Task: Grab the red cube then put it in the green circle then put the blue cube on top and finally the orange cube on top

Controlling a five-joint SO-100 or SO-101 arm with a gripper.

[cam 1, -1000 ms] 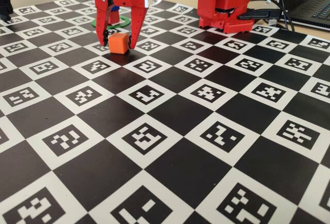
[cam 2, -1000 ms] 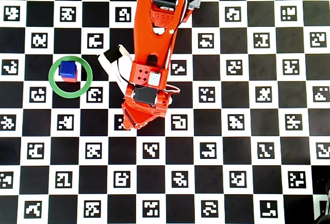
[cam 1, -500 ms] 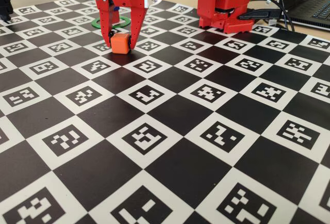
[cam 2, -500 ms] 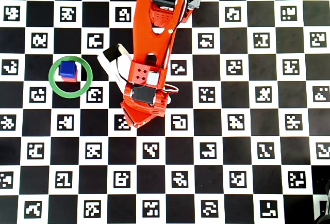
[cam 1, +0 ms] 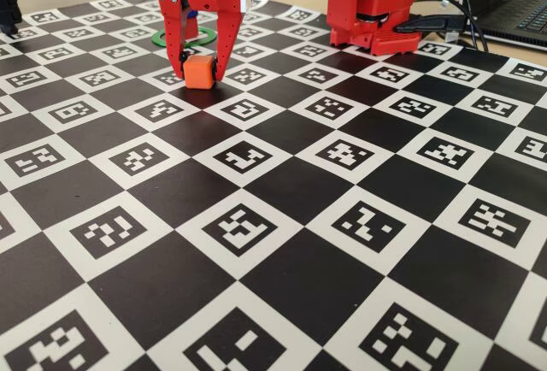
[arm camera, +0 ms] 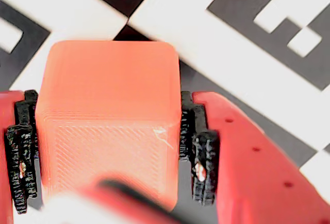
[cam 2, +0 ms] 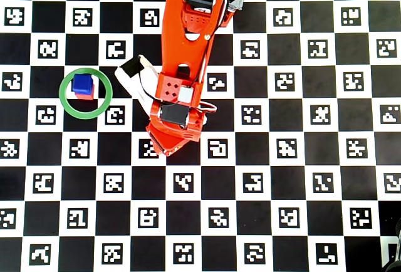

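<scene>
Two of the three cubes look already stacked: in the overhead view the blue cube (cam 2: 82,84) sits on the red cube (cam 2: 83,95), of which only a sliver shows at its lower edge, and both lie inside the green ring (cam 2: 86,93). That pile stands well apart from the jaws, off to their left in that view. What is left, as I judge it, is the last leg: lift the orange cube (cam 1: 199,71), carry it across to the ring and set it on the blue one.

The gripper (cam 1: 198,73) comes down from above the orange cube with one red finger on each side of it, and the cube appears to rest on the checkered mat (cam 1: 282,191). In the wrist view the black ribbed pads (arm camera: 202,168) press against both side faces, with no gap that I can make out, so the jaws look clamped on the cube. It does not seem to be off the mat yet.

Up close the orange cube (arm camera: 111,115) is matte, with softly rounded edges, fine printed layer lines across the near face and a small pale scratch near its right edge. It sits square between the fingers, not tilted.
</scene>
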